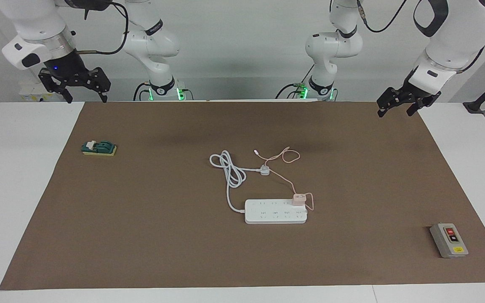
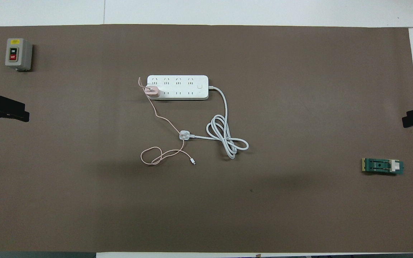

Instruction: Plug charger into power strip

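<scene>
The power strip (image 1: pixel 275 211) lies flat in the middle of the brown mat, and it also shows in the overhead view (image 2: pixel 177 87). The pale pink charger (image 1: pixel 299 198) stands on the strip's end socket toward the left arm's end, in the row nearer the robots; it also shows from above (image 2: pixel 151 91). Its thin pink cable (image 1: pixel 286 156) trails toward the robots into a loop. My left gripper (image 1: pixel 396 111) hangs open and empty near the middle of the mat's edge at its own end. My right gripper (image 1: pixel 86 99) hangs open and empty near the middle of the mat's edge at its own end.
The strip's thick white cord (image 1: pixel 230 168) coils nearer to the robots and ends in a white plug (image 1: pixel 264 170). A grey box with red and black buttons (image 1: pixel 449 240) stands toward the left arm's end. A green part on a yellow block (image 1: pixel 98 147) lies toward the right arm's end.
</scene>
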Robot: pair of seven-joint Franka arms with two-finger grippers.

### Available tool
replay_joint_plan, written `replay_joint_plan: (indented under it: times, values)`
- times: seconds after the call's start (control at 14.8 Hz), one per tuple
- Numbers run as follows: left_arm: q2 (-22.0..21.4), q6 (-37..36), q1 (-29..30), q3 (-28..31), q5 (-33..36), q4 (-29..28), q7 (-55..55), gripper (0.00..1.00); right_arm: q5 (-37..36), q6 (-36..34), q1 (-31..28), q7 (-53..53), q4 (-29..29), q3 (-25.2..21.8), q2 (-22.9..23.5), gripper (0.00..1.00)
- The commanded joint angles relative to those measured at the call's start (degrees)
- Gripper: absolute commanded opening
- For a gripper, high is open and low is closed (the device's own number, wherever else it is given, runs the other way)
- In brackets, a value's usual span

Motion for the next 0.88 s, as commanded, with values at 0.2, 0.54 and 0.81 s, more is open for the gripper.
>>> replay_joint_plan:
  times: [0.2, 0.54, 0.81]
  values:
    - [-3.75, 2.17, 2.32, -3.63, 0.94, -5.05, 0.50, 1.00, 1.32, 0.64, -0.91, 0.33, -1.33, 0.43, -1.21, 1.00]
    - [-3.75, 5.86, 2.67, -4.51, 0.94, -4.98, 0.85, 1.00, 1.32, 0.64, -0.91, 0.33, -1.33, 0.43, -1.21, 1.00]
    - [-3.84, 6.66, 2.85, -4.51, 0.68, -5.33, 0.93, 1.00, 1.32, 0.64, -0.91, 0.33, -1.33, 0.43, -1.21, 1.00]
